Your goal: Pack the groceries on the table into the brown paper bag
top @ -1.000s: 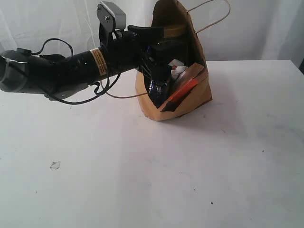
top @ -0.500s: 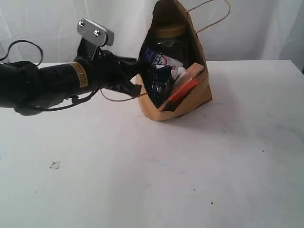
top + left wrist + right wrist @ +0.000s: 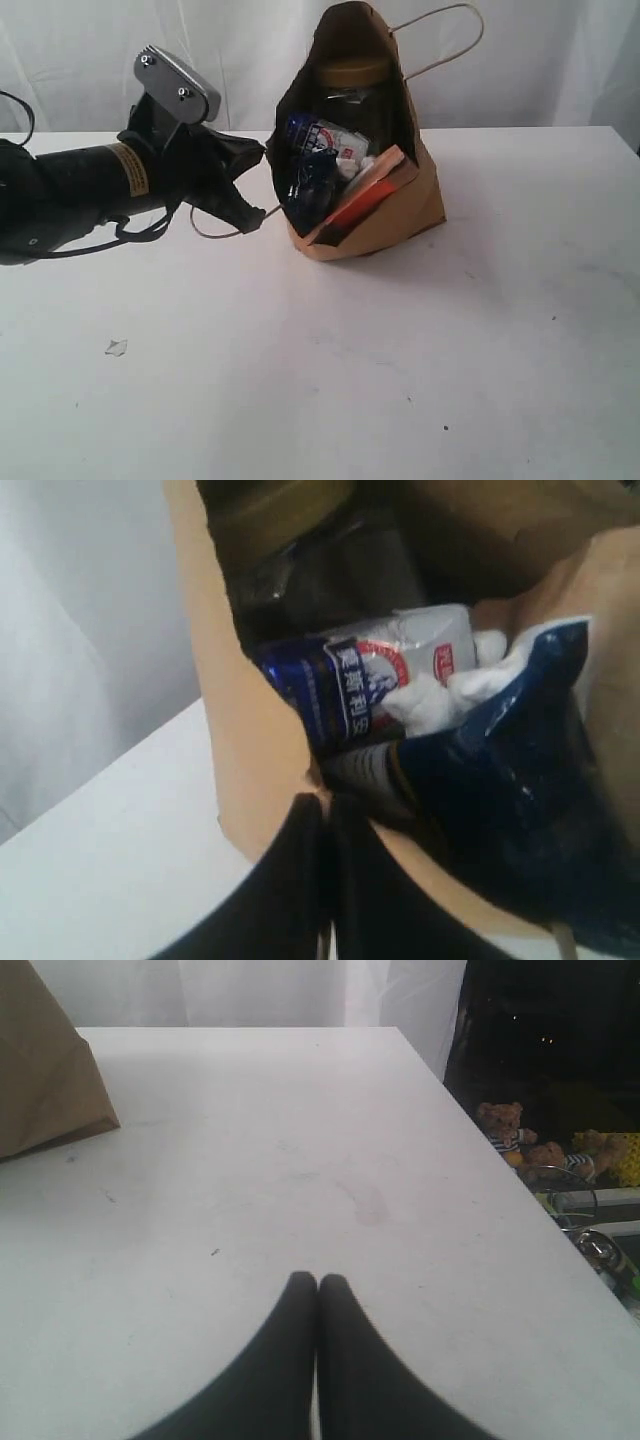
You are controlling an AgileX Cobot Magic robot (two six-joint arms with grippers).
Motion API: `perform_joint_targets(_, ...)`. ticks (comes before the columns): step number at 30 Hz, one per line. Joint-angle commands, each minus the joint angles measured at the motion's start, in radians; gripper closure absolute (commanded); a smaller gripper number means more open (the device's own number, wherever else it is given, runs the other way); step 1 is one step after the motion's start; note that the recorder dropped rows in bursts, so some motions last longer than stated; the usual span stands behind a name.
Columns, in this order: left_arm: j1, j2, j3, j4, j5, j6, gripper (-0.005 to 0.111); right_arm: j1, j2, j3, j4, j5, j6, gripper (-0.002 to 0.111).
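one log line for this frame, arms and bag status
left gripper: shut at brown paper bag rim, grip unclear | right gripper: shut, empty, over table | groceries: inside bag

The brown paper bag [image 3: 405,205] is matt, creased kraft paper. The long dark-blue noodle pack [image 3: 500,780] is glossy, crinkled plastic film. The blue-white carton [image 3: 400,650] has a printed skin with a slight sheen. The table [image 3: 400,380] is smooth, matt white. The left gripper [image 3: 326,802] is matt black.

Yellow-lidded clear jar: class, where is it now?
Exterior view, upper middle: the jar sits inside the tall brown paper bag, behind the blue-white carton.
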Motion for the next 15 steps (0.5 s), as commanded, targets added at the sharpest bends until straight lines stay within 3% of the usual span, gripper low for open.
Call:
perform_joint_targets(1,0.002,-0.013,0.003,-0.023,-0.072,-0.011,0.107,-0.005,-0.006,0.001,-0.005,-0.004,0.002,0.108)
perform_joint_targets(6,0.002,-0.007,0.003,-0.031,-0.152,-0.009,0.107,-0.005,-0.006,0.001,-0.005,-0.004,0.002,0.108)
perform_joint_targets(15,0.002,-0.007,0.003,-0.178,-0.375,-0.009,0.107,-0.005,-0.006,0.001,-0.005,-0.004,0.002,0.108)
